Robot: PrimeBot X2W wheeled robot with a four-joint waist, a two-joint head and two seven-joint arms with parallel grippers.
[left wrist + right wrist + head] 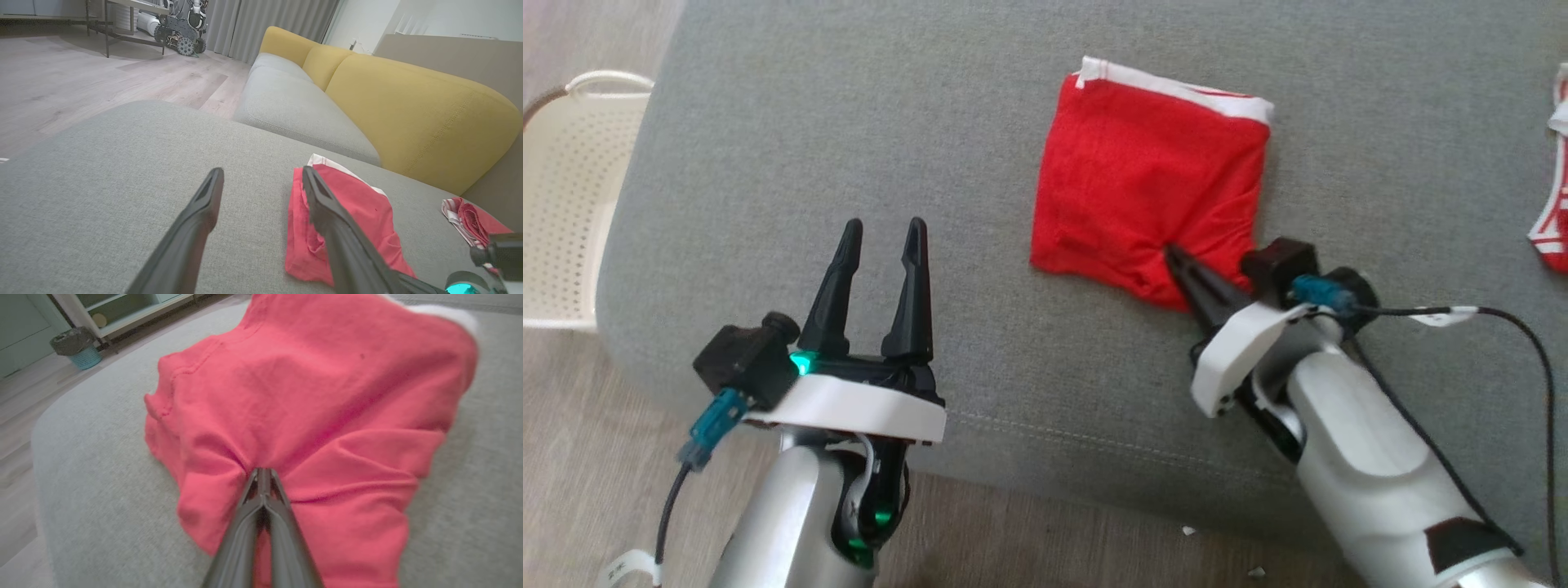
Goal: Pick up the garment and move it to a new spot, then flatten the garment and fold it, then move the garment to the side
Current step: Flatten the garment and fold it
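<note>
On the grey upholstered seat cushion (849, 122), right of centre and toward its far side, I see the folded red cloth garment (1147, 171) lying as a rough square, with its white waistband along the far edge. My right gripper (1172, 251) is angled in from the near right. Its two long dark fingers (245, 522) are pressed fully together just inside the garment's near edge, and red cloth is pinched and puckered around the tips. My left gripper (885, 224) hovers over bare cushion at the near left, well apart from the garment, its fingers spread wide with nothing between them. A red-and-white striped cloth (1553, 220) lies at the far right. A white perforated plastic basket (572, 188) stands off the cushion to the left.
</note>
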